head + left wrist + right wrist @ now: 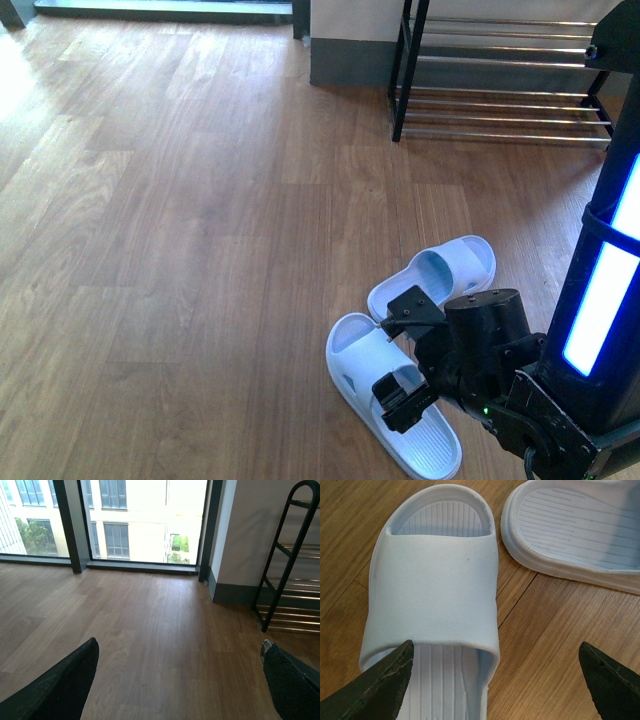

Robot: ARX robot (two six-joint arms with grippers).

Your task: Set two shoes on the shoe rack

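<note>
- The right claw [404, 352] is spread wide and holds nothing. It hangs just above the nearer sandal [352, 368].
- In the right wrist view one of its fingers [385, 680] sits over the rear edge of that sandal's strap. The other finger is out over the bare floor [200, 250]. Whether the first finger touches the strap cannot be told.
- The left claw [180, 645] is also wide apart and empty. Only its two dark tips show, over bare floorboards and well away from the sandals.
- There are two sandals – a pale blue moulded pair – both lying sole down on the floor in front of the robot, to its right.
- The nearer sandal lies on a diagonal. Its open toe points away from the robot and to the left, and its heel comes back towards the robot's right.
- The farther sandal [455, 262] lies on the other diagonal, from near-left to far-right. Its ribbed footbed end lies just beside the nearer sandal's toe without touching it, and its other end faces the rack.
- There is one shoe rack [500, 62], against the wall at the far right and well apart from the sandals. It has black side frames and chrome rods running sideways, and two tiers show in the front view.
- Beyond the left claw a large window [145, 520] reaches down to the floor, left of the rack.
</note>
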